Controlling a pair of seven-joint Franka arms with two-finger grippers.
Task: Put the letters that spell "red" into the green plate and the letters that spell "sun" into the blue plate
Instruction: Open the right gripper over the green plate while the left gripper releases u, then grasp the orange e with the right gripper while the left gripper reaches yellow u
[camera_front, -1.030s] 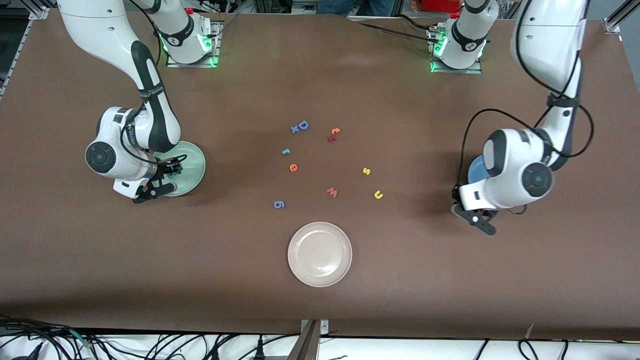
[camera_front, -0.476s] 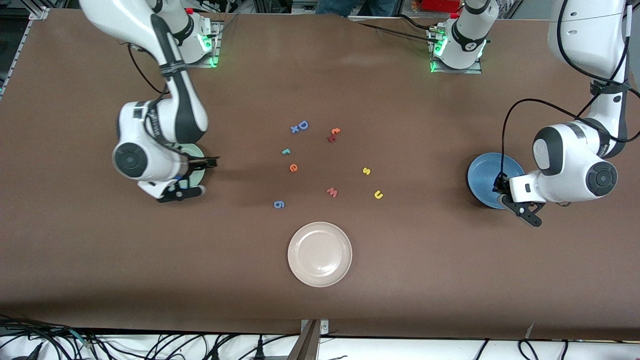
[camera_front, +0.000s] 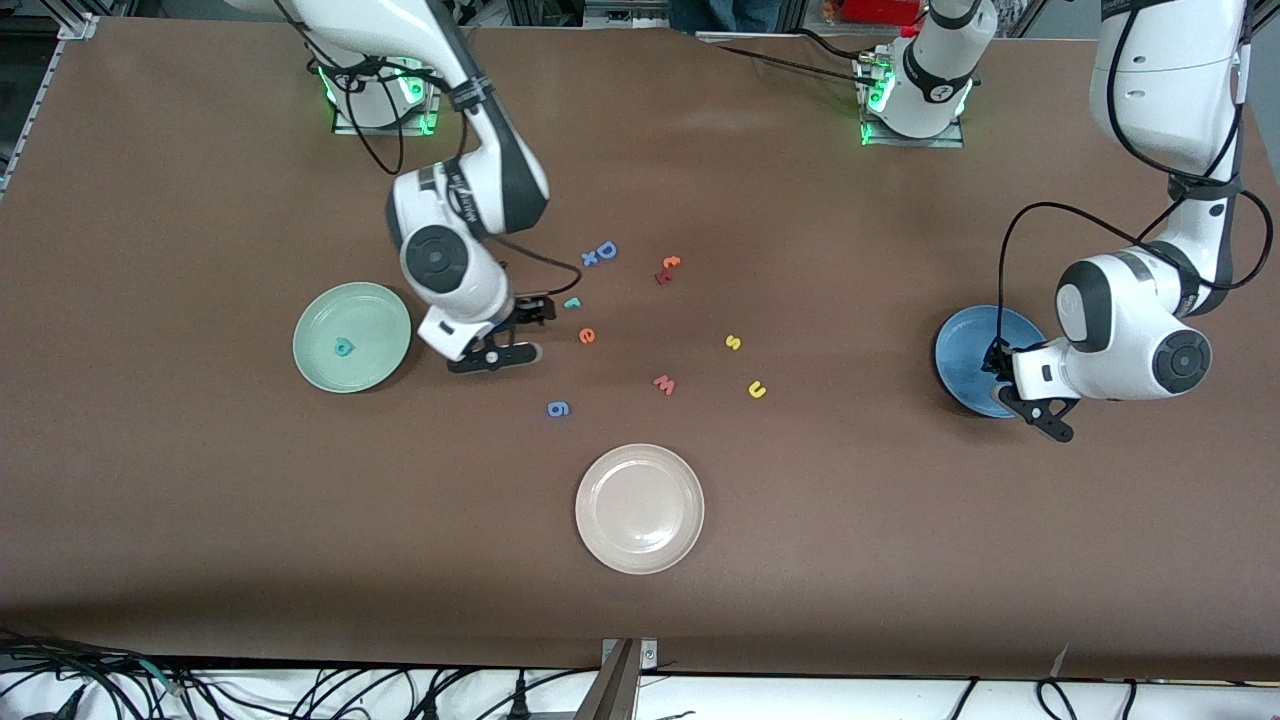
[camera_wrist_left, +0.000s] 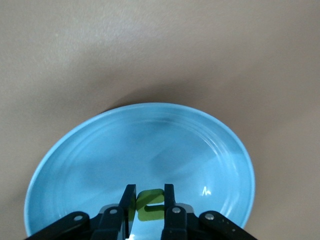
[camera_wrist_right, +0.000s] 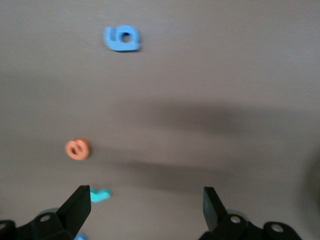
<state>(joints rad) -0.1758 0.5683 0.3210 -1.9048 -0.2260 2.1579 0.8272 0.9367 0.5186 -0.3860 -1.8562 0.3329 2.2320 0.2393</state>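
Letters lie scattered mid-frame in the front view on the brown counter (camera_front: 200, 500): teal r (camera_front: 572, 303), orange e (camera_front: 587, 336), yellow s (camera_front: 733, 342) and yellow u (camera_front: 757, 389). At centre left, the green plate (camera_front: 375, 362) holds the teal d (camera_front: 343, 348). Just beside the r, the right end effector (camera_front: 516, 330) hovers with fingers wide and empty. At centre right, the left end effector (camera_wrist_left: 148, 205) pinches the olive-green n (camera_wrist_left: 151, 204) over the blue plate (camera_front: 962, 350).
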